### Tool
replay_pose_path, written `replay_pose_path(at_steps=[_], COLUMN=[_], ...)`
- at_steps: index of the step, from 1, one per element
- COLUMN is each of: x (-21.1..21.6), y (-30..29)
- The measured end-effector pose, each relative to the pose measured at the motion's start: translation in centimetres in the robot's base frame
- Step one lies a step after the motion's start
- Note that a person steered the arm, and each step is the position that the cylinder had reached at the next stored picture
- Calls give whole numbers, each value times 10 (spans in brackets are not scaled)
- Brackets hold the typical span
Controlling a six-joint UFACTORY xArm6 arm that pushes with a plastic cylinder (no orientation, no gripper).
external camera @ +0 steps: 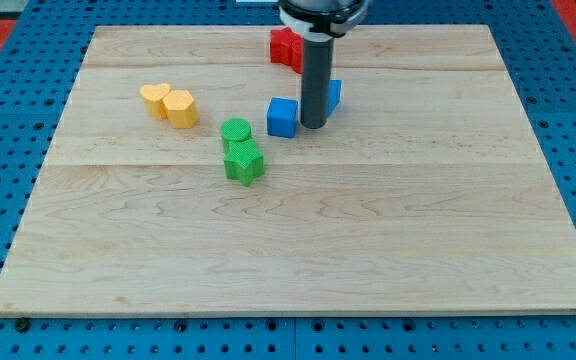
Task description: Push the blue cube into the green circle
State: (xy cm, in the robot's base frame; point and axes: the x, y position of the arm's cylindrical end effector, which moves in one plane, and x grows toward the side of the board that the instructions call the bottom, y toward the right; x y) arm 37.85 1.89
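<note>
The blue cube (pixel 282 117) sits on the wooden board, to the right of the green circle (pixel 235 131) with a small gap between them. My tip (pixel 313 125) stands just right of the blue cube, close to its right side. A second blue block (pixel 332 95) is partly hidden behind the rod. A green star-shaped block (pixel 243 162) sits directly below the green circle, touching it.
A yellow heart-shaped block and a yellow hexagonal block lie at the view's left. Red blocks (pixel 286 46) sit at the view's top, partly hidden by the arm. The board (pixel 298 250) rests on a blue pegboard.
</note>
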Motion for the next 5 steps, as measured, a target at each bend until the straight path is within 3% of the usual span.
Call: replay_pose_path(at_steps=[5], x=[-47], y=[-37])
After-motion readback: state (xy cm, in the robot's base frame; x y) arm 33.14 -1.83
